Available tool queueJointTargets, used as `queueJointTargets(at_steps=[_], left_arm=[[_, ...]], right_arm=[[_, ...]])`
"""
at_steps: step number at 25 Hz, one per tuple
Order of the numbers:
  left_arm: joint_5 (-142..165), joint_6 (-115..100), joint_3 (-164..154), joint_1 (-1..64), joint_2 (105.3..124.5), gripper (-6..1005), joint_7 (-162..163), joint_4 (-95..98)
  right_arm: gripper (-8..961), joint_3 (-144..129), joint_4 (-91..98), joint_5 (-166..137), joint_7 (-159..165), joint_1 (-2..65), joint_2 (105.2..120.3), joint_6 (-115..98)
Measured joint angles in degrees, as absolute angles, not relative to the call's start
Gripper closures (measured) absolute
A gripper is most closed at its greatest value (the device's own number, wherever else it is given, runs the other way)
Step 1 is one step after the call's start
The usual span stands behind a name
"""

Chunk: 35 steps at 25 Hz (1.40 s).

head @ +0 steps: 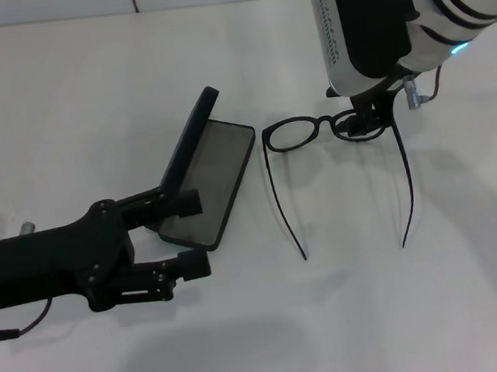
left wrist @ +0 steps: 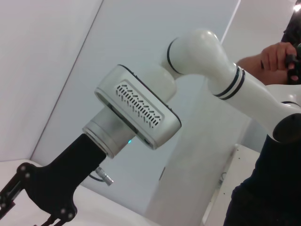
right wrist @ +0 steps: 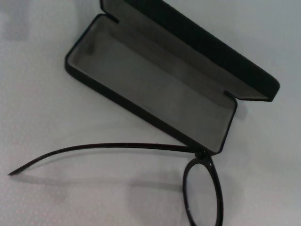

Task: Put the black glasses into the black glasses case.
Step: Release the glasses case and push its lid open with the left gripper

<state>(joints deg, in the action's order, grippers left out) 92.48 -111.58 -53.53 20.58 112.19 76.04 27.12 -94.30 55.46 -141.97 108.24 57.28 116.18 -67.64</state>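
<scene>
The black glasses [head: 295, 134] lie unfolded on the white table, lenses at the far side and temple arms pointing toward me. The black glasses case [head: 216, 176] lies open to their left, grey lining up, with its lid [head: 190, 139] raised on the left side. My right gripper [head: 362, 125] is down at the right lens, mostly hidden under its wrist. My left gripper [head: 193, 233] is open at the case's near end, one finger [head: 183, 202] over the lining and the other outside. The right wrist view shows the open case [right wrist: 155, 89] and one lens and temple arm of the glasses [right wrist: 117, 147].
The white table [head: 422, 310] extends on all sides. The left wrist view shows my right arm [left wrist: 141, 108] against a white wall, and a person's hand [left wrist: 277, 56] in the background.
</scene>
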Motion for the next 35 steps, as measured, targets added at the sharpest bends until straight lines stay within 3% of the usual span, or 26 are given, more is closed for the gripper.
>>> queueJointTargets(at_steps=[25, 28, 35], left_arm=[[92.02, -108.88, -52.10, 22.66, 112.14, 109, 77.98, 26.36], [92.02, -108.87, -51.44, 22.67, 112.14, 109, 78.07, 26.36], [92.11, -108.87, -51.32, 22.68, 112.18, 110, 78.13, 26.37]], right_arm=[[502, -99.59, 41.24, -132.33, 104.75, 62.28, 116.19, -56.79], [591, -100.04, 40.31, -132.14, 104.93, 62.46, 116.19, -56.14], [598, -100.59, 38.68, -130.46, 104.74, 62.85, 116.19, -54.73]])
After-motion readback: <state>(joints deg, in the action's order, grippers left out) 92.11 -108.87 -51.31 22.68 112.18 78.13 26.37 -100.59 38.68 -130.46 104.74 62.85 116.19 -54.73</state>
